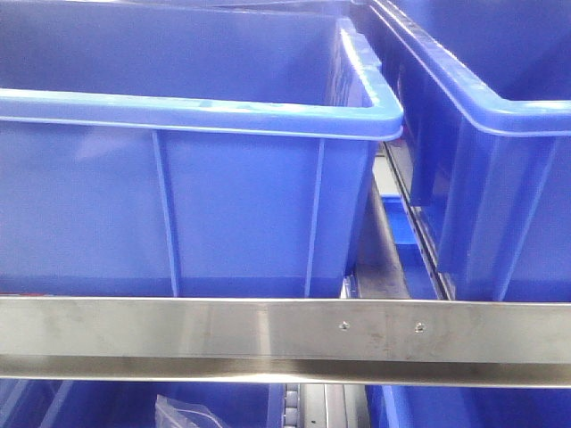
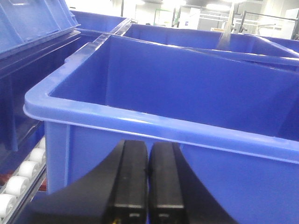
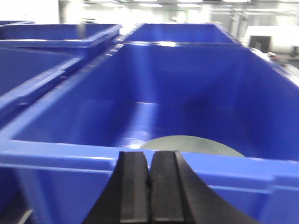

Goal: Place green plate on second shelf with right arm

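Pre-grasp: right claw (image 3: 149, 186) closed, empty, outside bin (image 3: 56, 156); green plate (image 3: 196, 143) inside at 12. Next: open, reach over rim, grip plate edge.

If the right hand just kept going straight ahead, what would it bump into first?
Probably the near rim of the blue bin, which crosses right in front of the closed right hand. The green plate lies beyond, inside the bin. Depth is hard to judge.

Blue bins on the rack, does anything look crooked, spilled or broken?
Nothing stands out. The blue bins sit level behind the metal rail, and the green plate lies flat inside one, nothing spilled. Both grippers are closed and empty.
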Robot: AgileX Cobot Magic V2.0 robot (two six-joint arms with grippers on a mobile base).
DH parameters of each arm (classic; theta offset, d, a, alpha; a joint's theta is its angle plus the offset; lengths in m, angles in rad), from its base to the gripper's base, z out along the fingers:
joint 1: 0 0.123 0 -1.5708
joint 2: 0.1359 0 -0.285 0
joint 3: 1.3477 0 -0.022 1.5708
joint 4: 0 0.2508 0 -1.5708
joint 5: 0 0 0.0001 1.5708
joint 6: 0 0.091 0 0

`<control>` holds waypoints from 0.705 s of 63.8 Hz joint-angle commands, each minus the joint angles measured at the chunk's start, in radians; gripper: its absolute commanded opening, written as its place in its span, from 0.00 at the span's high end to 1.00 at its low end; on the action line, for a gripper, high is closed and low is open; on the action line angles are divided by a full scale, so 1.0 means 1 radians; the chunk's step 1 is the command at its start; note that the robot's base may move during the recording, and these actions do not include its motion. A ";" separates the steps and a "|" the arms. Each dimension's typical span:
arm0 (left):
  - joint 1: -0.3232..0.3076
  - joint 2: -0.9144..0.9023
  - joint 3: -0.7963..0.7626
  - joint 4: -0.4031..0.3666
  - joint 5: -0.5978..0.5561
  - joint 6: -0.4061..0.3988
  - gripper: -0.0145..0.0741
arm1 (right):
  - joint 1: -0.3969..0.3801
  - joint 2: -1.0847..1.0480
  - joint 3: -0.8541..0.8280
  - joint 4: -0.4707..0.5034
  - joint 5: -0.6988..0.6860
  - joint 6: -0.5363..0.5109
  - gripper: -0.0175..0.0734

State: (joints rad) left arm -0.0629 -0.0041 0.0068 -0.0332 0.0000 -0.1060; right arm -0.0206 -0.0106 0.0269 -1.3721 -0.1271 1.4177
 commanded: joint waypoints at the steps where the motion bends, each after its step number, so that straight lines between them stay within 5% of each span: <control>1: 0.002 -0.017 0.041 -0.001 -0.081 -0.003 0.69 | -0.007 -0.018 -0.018 0.013 0.050 0.006 0.76; 18: 0.002 -0.017 0.041 -0.001 -0.081 -0.003 0.69 | -0.007 -0.018 -0.018 0.022 0.064 0.000 0.76; 27: 0.002 -0.017 0.041 -0.001 -0.081 -0.003 0.69 | -0.007 -0.018 -0.018 0.152 0.050 -0.134 0.76; 34: 0.002 -0.017 0.041 -0.001 -0.081 -0.003 0.69 | -0.007 -0.018 -0.017 0.415 0.062 -0.401 0.76; 45: 0.002 -0.017 0.041 -0.001 -0.081 -0.003 0.69 | -0.007 -0.018 -0.017 1.075 0.178 -1.039 0.76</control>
State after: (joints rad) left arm -0.0629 -0.0041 0.0068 -0.0332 0.0000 -0.1060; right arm -0.0206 -0.0106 0.0269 -0.6048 0.0311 0.6951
